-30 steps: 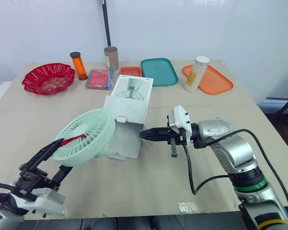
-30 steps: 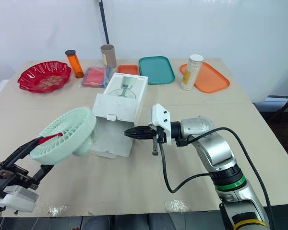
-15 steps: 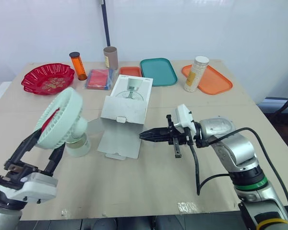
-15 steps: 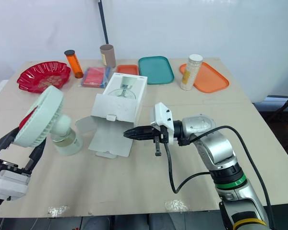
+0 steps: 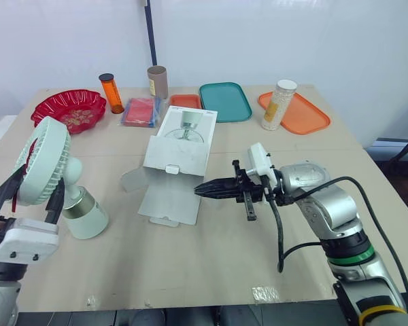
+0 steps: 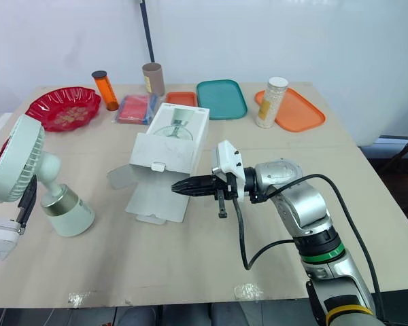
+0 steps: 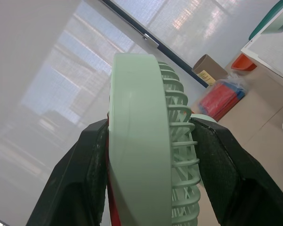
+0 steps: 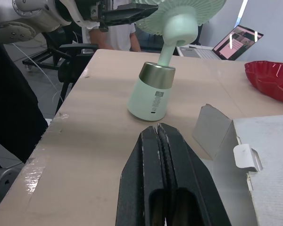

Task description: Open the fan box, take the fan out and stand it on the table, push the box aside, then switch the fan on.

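We're at the stand-the-fan step. The left end effector [image 7: 150,127] is clamped on the head of the fan [image 5: 51,180]. The fan is out of the box [image 5: 180,146], its base touching the surface [image 5: 211,258] left of the box, leaning, not upright. The right end effector [image 5: 207,189] has its fingers together, near the box's open end. Next, we judge: tip the fan upright, release, then push the box aside.

A pale wooden desk [image 5: 211,251] stands before a plain white wall [image 5: 292,34]. A dark pole [image 5: 150,34] rises behind its far edge. Dark floor [image 5: 406,178] lies past its right edge.
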